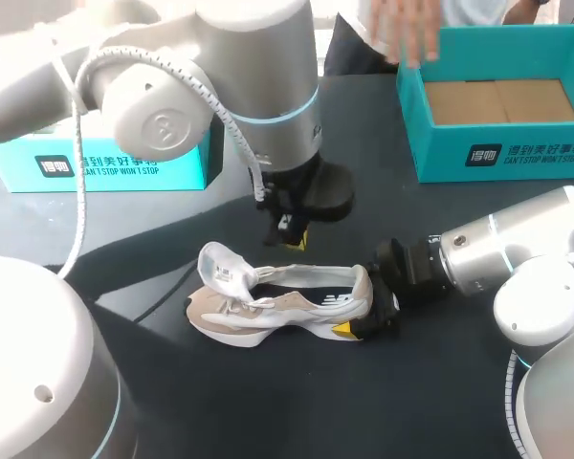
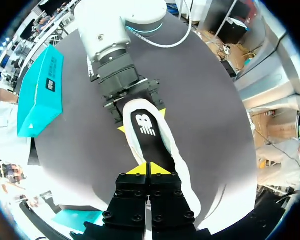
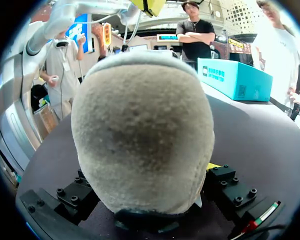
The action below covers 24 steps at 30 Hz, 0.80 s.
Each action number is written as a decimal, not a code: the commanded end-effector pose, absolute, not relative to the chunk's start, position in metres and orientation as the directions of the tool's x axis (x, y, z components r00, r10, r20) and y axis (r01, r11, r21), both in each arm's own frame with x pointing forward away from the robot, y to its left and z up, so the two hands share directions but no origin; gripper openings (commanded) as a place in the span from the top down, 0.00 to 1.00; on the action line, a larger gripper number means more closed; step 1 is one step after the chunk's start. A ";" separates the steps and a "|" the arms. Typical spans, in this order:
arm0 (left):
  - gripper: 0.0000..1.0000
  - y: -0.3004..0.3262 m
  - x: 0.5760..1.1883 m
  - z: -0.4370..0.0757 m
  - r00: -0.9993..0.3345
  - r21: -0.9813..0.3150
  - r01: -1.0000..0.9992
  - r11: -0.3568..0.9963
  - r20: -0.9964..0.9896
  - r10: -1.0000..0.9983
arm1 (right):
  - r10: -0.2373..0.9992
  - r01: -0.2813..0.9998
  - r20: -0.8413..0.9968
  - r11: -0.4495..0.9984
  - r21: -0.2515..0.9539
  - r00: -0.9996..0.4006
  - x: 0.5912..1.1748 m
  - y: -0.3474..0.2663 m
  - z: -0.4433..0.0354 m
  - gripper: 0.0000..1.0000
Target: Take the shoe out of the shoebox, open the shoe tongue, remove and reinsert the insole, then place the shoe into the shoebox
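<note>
- The right claw was clamped on the heel of the shoe, which lay on the table.
- The left claw hung above the shoe, tips together, holding nothing.

shoe in right pincer

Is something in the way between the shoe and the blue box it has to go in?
No, nothing visible lies on the table between the shoe and the open shoebox. The right end effector grips the heel. A person's hand hovers at the box's far rim.
</note>
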State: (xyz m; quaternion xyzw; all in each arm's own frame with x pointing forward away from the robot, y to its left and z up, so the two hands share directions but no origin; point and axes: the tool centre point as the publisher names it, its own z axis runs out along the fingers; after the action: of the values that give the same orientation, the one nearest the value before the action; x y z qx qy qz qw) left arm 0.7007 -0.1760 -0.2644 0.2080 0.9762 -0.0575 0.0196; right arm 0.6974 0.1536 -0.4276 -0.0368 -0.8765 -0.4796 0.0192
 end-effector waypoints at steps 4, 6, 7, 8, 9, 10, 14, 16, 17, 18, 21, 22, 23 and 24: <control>1.00 -0.186 0.704 -0.304 -0.894 -0.267 0.442 0.856 -0.056 0.444 | 0.047 0.084 0.070 0.543 0.836 -0.996 0.701 0.157 -0.433 1.00; 1.00 -0.191 0.704 -0.313 -0.909 -0.273 0.412 0.870 -0.049 0.415 | 0.047 0.084 0.070 0.543 0.836 -0.996 0.701 0.157 -0.433 1.00; 1.00 -0.192 0.704 -0.317 -0.916 -0.253 0.396 0.882 -0.051 0.397 | 0.047 0.084 0.070 0.543 0.836 -0.996 0.701 0.157 -0.433 1.00; 1.00 -0.193 0.704 -0.321 -0.920 -0.268 0.385 0.883 -0.039 0.389 | 0.047 0.084 0.070 0.543 0.836 -0.996 0.701 0.157 -0.433 1.00; 1.00 -0.194 0.704 -0.324 -0.928 -0.272 0.367 0.890 -0.042 0.370 | 0.047 0.084 0.070 0.543 0.836 -0.996 0.701 0.157 -0.433 1.00; 1.00 -0.194 0.703 -0.326 -0.931 -0.270 0.359 0.893 -0.040 0.363 | 0.047 0.084 0.070 0.543 0.836 -0.996 0.701 0.157 -0.433 1.00; 1.00 -0.194 0.697 -0.327 -0.931 -0.305 0.355 0.884 -0.032 0.363 | 0.047 0.084 0.070 0.543 0.836 -0.996 0.701 0.157 -0.433 1.00; 1.00 -0.194 0.697 -0.327 -0.931 -0.305 0.355 0.884 -0.032 0.363 | 0.047 0.084 0.070 0.543 0.836 -0.996 0.701 0.157 -0.433 1.00; 1.00 -0.194 0.697 -0.327 -0.931 -0.305 0.355 0.884 -0.032 0.363 | 0.047 0.084 0.070 0.543 0.836 -0.996 0.701 0.157 -0.433 1.00; 1.00 -0.194 0.697 -0.327 -0.931 -0.305 0.355 0.884 -0.032 0.363 | 0.047 0.084 0.070 0.543 0.836 -0.996 0.701 0.157 -0.433 1.00; 1.00 -0.194 0.697 -0.327 -0.931 -0.305 0.355 0.884 -0.032 0.363 | 0.047 0.084 0.070 0.543 0.836 -0.996 0.701 0.157 -0.433 1.00; 1.00 -0.194 0.697 -0.327 -0.931 -0.305 0.355 0.884 -0.032 0.363 | 0.047 0.084 0.070 0.543 0.836 -0.996 0.701 0.157 -0.433 1.00; 1.00 -0.194 0.697 -0.327 -0.931 -0.305 0.355 0.884 -0.032 0.363 | 0.047 0.084 0.070 0.543 0.836 -0.996 0.701 0.157 -0.433 1.00; 1.00 -0.194 0.697 -0.327 -0.931 -0.305 0.355 0.884 -0.032 0.363 | 0.047 0.084 0.070 0.543 0.836 -0.996 0.701 0.157 -0.433 1.00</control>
State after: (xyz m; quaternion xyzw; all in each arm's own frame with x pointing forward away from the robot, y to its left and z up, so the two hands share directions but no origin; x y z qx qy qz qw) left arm 0.6971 -0.1948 -0.3272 0.1845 0.9706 -0.1539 -0.0131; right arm 0.6974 0.1536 -0.4276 -0.0367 -0.8765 -0.4796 0.0192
